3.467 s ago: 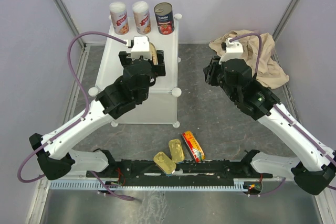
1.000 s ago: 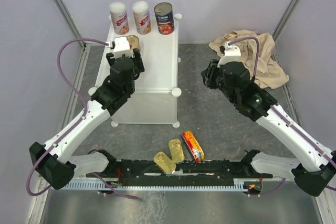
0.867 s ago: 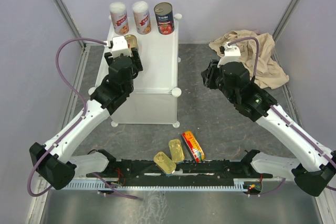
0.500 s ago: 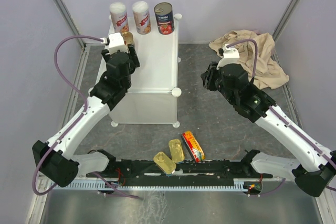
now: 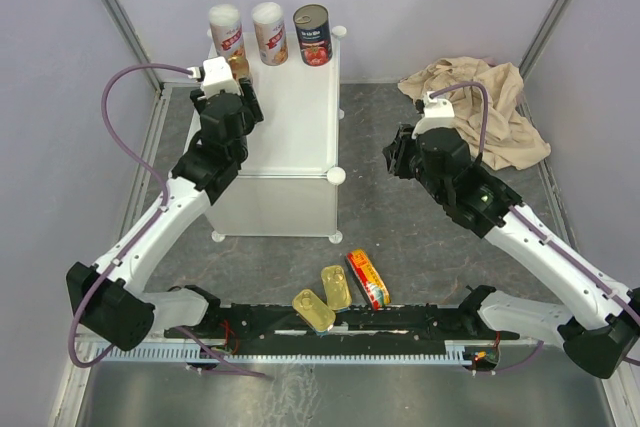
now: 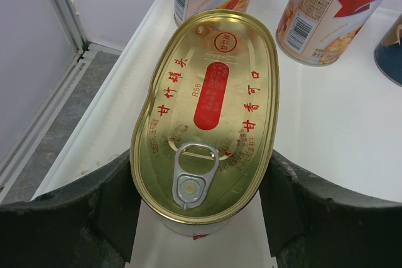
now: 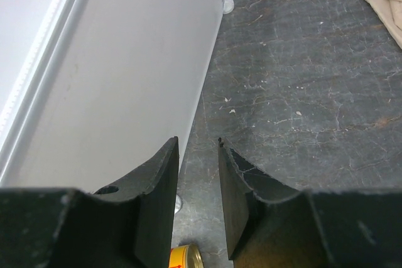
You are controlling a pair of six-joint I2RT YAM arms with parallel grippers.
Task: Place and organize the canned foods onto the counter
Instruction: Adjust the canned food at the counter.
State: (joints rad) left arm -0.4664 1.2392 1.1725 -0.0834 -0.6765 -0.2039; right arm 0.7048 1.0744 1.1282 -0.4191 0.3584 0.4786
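My left gripper (image 5: 237, 75) is shut on a red-yellow oblong tin (image 6: 207, 105) with a gold pull-ring lid. It holds the tin low over the back left of the white counter (image 5: 290, 127), just in front of two white-and-red cylinders (image 5: 227, 32) (image 5: 270, 32). I cannot tell whether the tin touches the top. A dark can with a red label (image 5: 312, 35) stands beside the cylinders. Two gold tins (image 5: 313, 309) (image 5: 336, 287) and another red-yellow tin (image 5: 368, 278) lie on the floor near the arm bases. My right gripper (image 5: 394, 158) is slightly open and empty, right of the counter.
A beige cloth (image 5: 490, 107) lies crumpled at the back right. In the right wrist view the counter's side panel (image 7: 113, 80) is close on the left, with dark stone floor (image 7: 295, 92) ahead. Metal frame posts run along both sides.
My left arm has carried the oblong tin from the middle of the counter top to its back left, up to the left white-and-red cylinder. The right arm has barely shifted.
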